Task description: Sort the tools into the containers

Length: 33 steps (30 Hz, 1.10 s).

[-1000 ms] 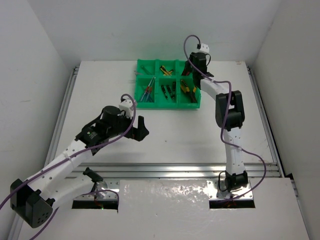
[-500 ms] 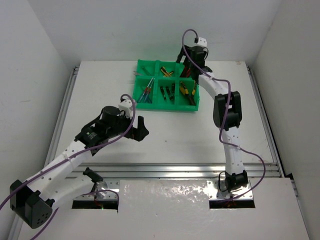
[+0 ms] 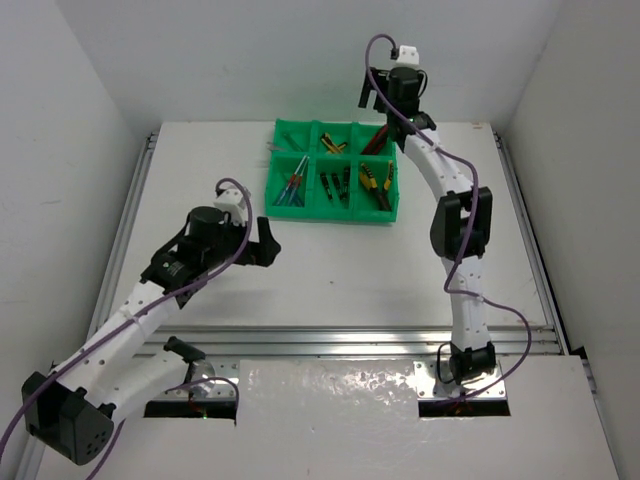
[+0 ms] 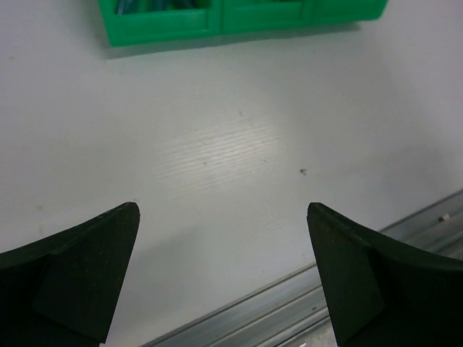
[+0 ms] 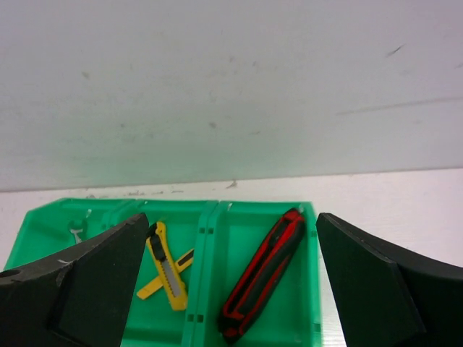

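While right gripper [image 5: 228, 225] hovers spread above tray [image 5: 43, 211], left gripper [image 4: 224, 211] spread over table [image 4: 217, 137].

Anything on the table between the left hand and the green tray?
No. In the left wrist view, only bare white table lies between the open left hand and the green tray's near wall; the top view agrees.

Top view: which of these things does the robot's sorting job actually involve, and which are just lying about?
Part of the job: green tray, red-black knife, yellow box cutters, screwdrivers, pliers, left hand, right hand, both open.
Just there: metal rail, shiny front plate.
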Tool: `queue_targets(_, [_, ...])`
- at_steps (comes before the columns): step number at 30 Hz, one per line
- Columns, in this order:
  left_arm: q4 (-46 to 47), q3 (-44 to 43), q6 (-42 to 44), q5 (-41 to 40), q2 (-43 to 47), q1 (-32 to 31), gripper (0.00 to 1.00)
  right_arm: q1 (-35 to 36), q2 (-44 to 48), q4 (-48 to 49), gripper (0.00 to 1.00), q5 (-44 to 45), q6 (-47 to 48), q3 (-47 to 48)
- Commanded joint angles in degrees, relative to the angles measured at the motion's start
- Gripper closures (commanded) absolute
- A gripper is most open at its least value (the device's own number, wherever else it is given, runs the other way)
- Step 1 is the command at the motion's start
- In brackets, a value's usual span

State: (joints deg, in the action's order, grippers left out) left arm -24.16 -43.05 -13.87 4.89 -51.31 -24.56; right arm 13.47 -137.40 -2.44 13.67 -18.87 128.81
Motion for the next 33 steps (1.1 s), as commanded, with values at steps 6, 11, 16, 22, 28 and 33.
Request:
queue_targets(6, [1.84, -3.70, -3.18, -14.79, 4.54, 8.02, 0.00, 2.95, 32.77, -8.64, 0.01, 1.36, 6.82, -18.46])
queue_targets(11, [3.15, -7.66, -4.77, -23.59, 8.24, 12.25, 0.00, 6.11, 53.96, -20.30, 0.01, 2.93, 6.13, -42.38])
queue_targets(16, [2.63, -10.13, -1.87, -29.75, 8.95, 12.51, 0.00, 8.06, 78.66, -24.45, 0.01, 5.92, 5.87, -63.67])
queue_targets(22, [3.15, -7.94, -2.04, -32.13, 13.33, 12.95, 0.00, 8.15, 98.01, -34.92, 0.01, 4.44, 2.96, -74.48])
queue_targets(28, [4.91, 0.75, -2.92, -30.64, 24.92, 12.95, 0.00, 8.15, 106.81, -39.13, 0.01, 4.17, 3.93, -81.17])
queue_targets(33, [5.44, 5.08, -2.92, -29.15, 28.37, 12.87, 0.00, 8.15, 108.66, -38.43, 0.01, 2.41, 3.41, -83.28])
